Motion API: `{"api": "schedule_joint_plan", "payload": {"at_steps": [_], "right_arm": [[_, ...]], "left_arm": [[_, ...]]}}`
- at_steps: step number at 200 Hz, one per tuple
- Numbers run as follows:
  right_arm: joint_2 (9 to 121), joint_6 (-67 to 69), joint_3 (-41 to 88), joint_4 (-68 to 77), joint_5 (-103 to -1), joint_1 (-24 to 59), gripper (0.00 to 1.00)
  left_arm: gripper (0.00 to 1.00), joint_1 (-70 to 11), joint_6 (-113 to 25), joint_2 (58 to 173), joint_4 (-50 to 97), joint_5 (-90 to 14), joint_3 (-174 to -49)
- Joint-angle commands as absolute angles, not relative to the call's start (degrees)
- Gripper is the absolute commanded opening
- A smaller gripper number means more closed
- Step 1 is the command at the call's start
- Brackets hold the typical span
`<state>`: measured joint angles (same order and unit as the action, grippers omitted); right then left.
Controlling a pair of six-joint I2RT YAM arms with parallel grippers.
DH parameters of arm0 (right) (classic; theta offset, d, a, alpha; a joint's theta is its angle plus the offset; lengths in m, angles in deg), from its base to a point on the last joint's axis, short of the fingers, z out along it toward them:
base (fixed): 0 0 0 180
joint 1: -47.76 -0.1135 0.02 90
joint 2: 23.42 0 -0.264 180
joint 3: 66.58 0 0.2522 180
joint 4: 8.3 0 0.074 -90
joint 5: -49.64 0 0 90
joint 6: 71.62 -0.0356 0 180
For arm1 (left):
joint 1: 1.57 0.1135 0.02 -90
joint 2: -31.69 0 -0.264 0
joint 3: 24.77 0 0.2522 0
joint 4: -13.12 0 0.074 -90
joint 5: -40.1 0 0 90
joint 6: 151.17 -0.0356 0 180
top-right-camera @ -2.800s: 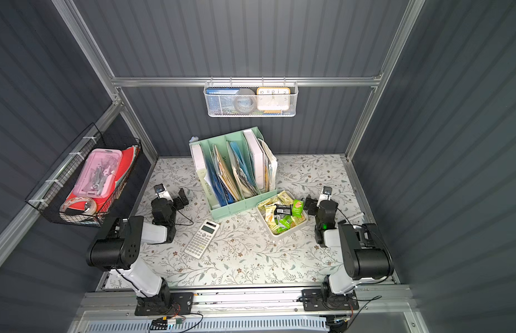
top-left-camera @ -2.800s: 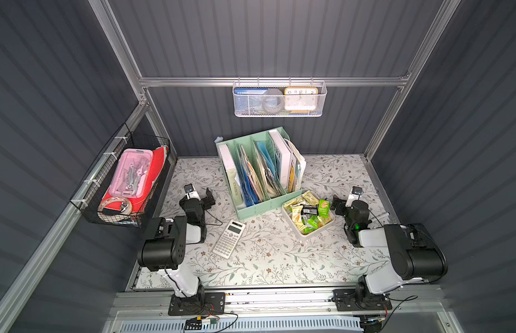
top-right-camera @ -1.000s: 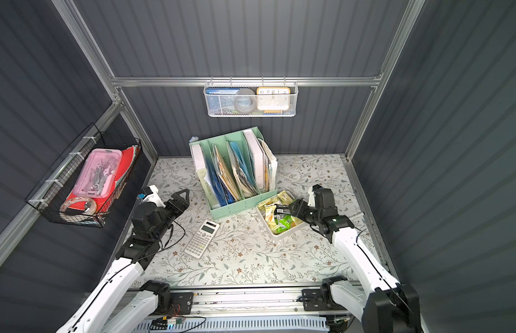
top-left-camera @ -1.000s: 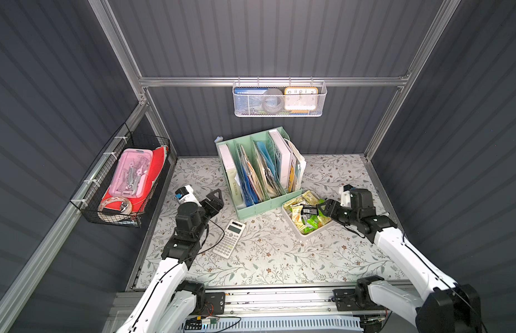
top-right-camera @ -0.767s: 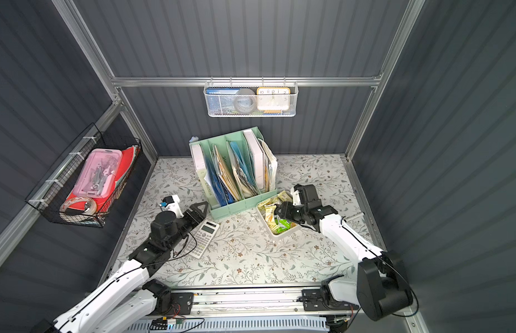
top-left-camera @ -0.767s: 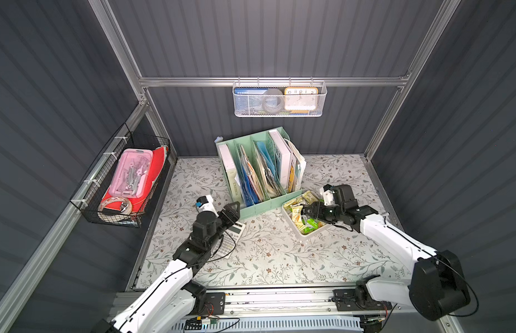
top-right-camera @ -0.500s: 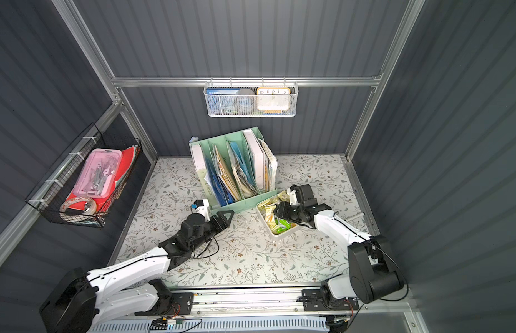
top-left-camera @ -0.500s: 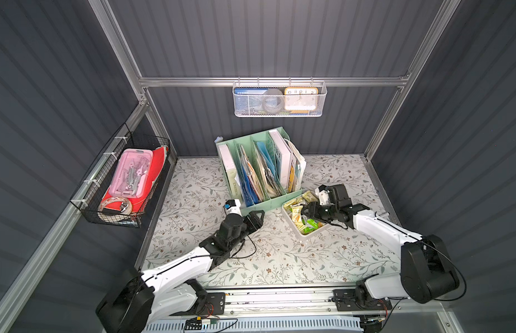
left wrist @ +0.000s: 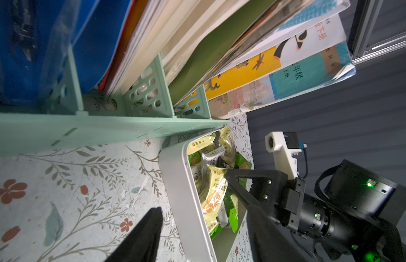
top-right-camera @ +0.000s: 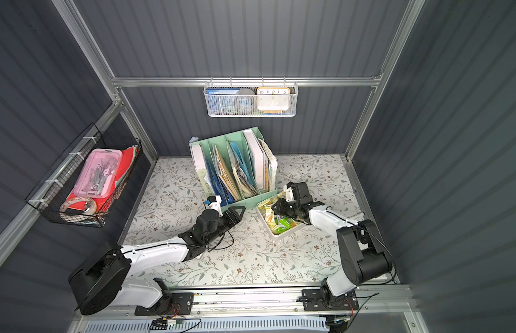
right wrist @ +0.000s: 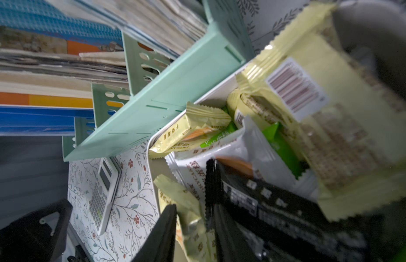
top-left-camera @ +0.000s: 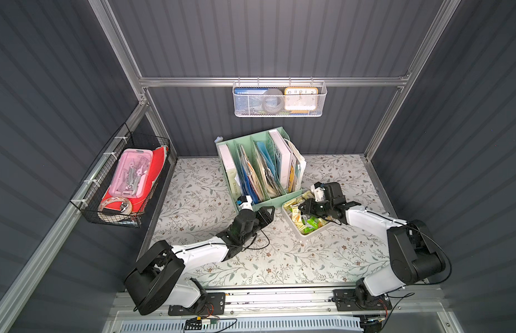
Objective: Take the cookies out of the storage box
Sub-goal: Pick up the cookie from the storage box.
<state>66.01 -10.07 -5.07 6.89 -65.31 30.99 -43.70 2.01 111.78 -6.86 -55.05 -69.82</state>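
The storage box [top-left-camera: 314, 233] [top-right-camera: 283, 234], a shallow white tray, sits on the floral mat right of centre, pressed against the file organiser. It is full of cookies [top-left-camera: 305, 223] [top-right-camera: 279, 223] [left wrist: 214, 192] [right wrist: 190, 129] in pale yellow, green, white and black wrappers. My right gripper [top-left-camera: 301, 208] [top-right-camera: 275, 208] [right wrist: 193, 217] reaches down into the box, its jaws narrow with a pale yellow packet pinched between them. My left gripper [top-left-camera: 269, 212] [top-right-camera: 239, 212] [left wrist: 204, 213] lies low at the box's left side, open, with nothing between its fingers.
A mint green file organiser [top-left-camera: 259, 170] full of books stands just behind the box. A white calculator [right wrist: 104, 192] lies on the mat beside my left arm. A white mesh basket [top-left-camera: 279, 99] hangs on the back wall, and a black wire basket [top-left-camera: 121, 184] on the left wall.
My left arm has swung from the left edge across the mat to the box's left wall. My right gripper has dipped into the box and narrowed its jaws on a yellow packet.
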Motion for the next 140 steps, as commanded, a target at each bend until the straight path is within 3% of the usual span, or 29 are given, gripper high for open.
{"api": "schedule_joint_plan", "payload": {"at_steps": [1,65,140], "right_arm": [[67.0,-10.6,-3.4,4.7,-66.6,30.6,0.26],[67.2,-11.3,-3.5,3.7,-68.6,30.6,0.07],[56.6,-20.1,-7.0,1.3,-69.1,30.7,0.0]], "left_arm": [[0.63,-43.9,3.2,112.4,-7.8,-56.4,-70.9],[0.63,-43.9,4.4,111.4,-5.3,-58.4,-71.0],[0.64,-43.9,9.6,105.7,2.5,-64.6,-69.3]]}}
